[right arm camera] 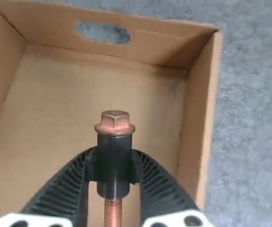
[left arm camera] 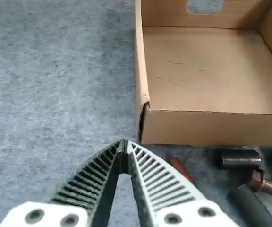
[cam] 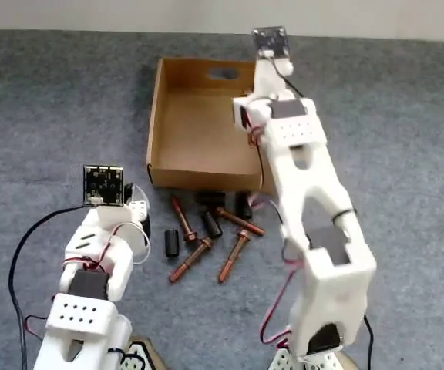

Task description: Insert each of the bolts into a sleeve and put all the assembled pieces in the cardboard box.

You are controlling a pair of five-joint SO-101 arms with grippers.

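Grey carpeted bench (cam: 52,92). Right gripper (right arm camera: 112,163) clamped on a black sleeve (right arm camera: 112,151) with a copper bolt (right arm camera: 114,122) through it, bolt head just past the fingertips; cardboard box (right arm camera: 198,118) floor beneath it. Left gripper (left arm camera: 124,147) closed, empty; box wall just ahead of it, loose bolts (cam: 234,257) and sleeves (cam: 171,243) scattered beside it, outside the box

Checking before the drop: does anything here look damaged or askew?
The cardboard box has a parted front corner in the left wrist view: the side wall flares off the front wall, leaving a dark gap. The assembled piece in the right tool sits straight. Loose bolts and sleeves lie before the box, as expected.
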